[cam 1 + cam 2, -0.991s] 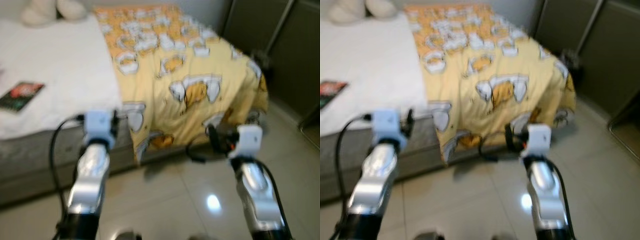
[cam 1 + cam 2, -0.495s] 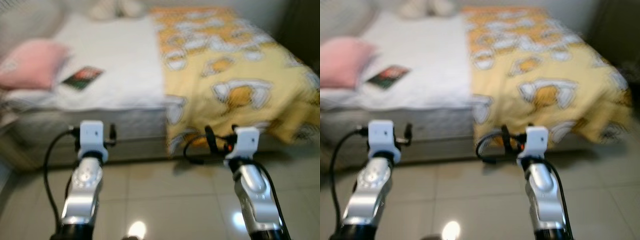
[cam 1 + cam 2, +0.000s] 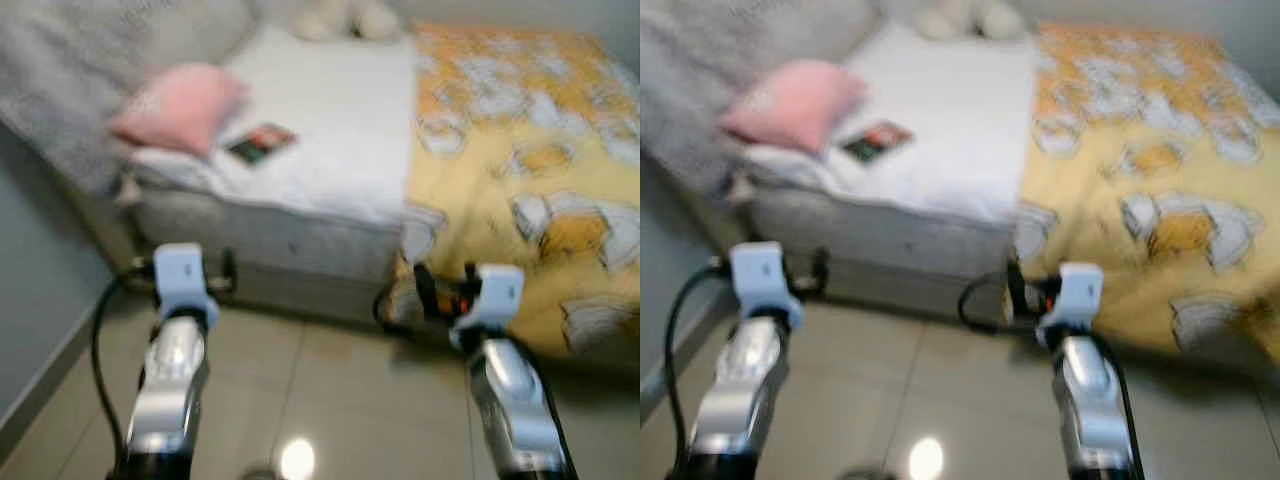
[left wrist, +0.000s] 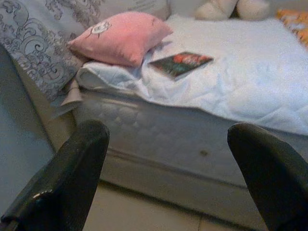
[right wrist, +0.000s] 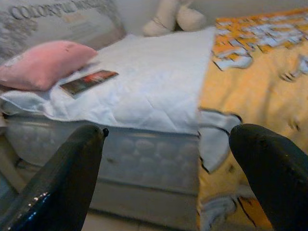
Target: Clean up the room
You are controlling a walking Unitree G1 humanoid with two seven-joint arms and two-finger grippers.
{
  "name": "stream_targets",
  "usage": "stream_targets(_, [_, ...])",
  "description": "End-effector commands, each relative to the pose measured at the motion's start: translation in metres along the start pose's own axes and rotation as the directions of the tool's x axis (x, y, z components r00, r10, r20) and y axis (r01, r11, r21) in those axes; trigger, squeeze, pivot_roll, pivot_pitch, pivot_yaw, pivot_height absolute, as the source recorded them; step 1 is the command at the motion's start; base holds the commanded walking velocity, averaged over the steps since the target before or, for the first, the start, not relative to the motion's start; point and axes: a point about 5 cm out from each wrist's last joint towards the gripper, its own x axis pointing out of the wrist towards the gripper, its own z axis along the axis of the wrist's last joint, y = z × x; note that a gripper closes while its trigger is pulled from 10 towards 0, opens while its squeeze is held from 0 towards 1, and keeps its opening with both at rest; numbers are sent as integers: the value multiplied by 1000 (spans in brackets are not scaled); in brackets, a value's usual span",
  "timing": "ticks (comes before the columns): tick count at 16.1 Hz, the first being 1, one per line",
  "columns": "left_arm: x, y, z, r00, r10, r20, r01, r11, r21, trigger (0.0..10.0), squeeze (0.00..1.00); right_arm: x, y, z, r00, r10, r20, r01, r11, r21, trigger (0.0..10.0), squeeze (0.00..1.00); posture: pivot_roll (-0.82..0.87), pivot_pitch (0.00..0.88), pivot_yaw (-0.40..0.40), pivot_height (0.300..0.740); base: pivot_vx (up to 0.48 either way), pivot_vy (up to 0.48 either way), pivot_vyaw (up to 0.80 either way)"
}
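A bed with a white sheet (image 3: 330, 110) stands ahead. On it lie a pink pillow (image 3: 185, 105), a dark book (image 3: 260, 143) beside the pillow, and a pale plush toy (image 3: 345, 18) at the far end. A yellow patterned blanket (image 3: 530, 160) covers the bed's right part and hangs over the edge. Both arms are held out low over the tiled floor, short of the bed. My left gripper (image 4: 168, 178) is open and holds nothing. My right gripper (image 5: 168, 178) is open too, with nothing between its fingers. The head views are blurred.
A grey patterned headboard cushion (image 4: 33, 43) rises behind the pillow. A bluish wall (image 3: 40, 280) with a skirting board runs along the left. Glossy beige floor tiles (image 3: 330, 400) lie between me and the mattress side (image 4: 168, 139).
The whole picture has swung: the camera turned left, bringing the pink pillow, book and left wall into view and pushing the yellow blanket right. The arms keep their pose.
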Motion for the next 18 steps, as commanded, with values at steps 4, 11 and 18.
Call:
stream_targets(4, [8,2,7,1000,-18,16,18,1000,-6,10000,0,-1,4,-1,1000,17,-5,-17,999,-27,10000,0,-36,4,19,740,467,0,567])
stream_targets(11, [4,6,0,1000,-6,8,6,1000,26,10000,0,-3,-4,-4,999,-4,-33,4,1000,-1,10000,0,-32,16,9,740,320,0,545])
stream_targets(18, [-49,0,-31,972,-234,-10,225,945,-239,10000,0,-7,-17,3,999,14,-39,-17,995,-94,10000,0,-42,0,6,740,0,0,505])
